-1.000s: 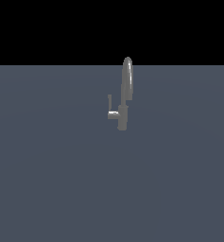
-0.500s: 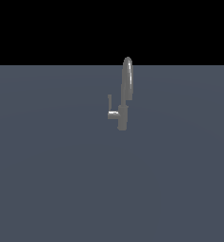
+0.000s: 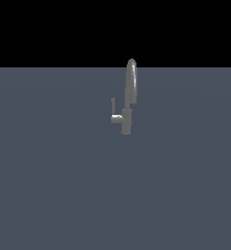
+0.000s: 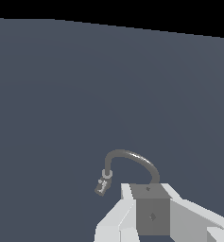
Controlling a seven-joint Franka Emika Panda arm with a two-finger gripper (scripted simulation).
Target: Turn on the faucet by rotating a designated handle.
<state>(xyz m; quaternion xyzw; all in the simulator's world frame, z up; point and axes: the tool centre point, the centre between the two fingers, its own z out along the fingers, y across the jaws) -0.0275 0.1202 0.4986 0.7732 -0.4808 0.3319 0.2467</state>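
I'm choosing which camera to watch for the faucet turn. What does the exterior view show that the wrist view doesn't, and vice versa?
Only the exterior view: the whole faucet standing upright, its handle sticking out toward that view's left. Only the wrist view: white and grey robot parts. Both: the faucet's curved spout and the grey floor under a black background.

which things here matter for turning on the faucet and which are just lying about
For the job:
faucet
handle, at the exterior view's left of the faucet base

Lying about:
nothing; only the bare grey floor. The claw itself is at the bottom of the wrist view.
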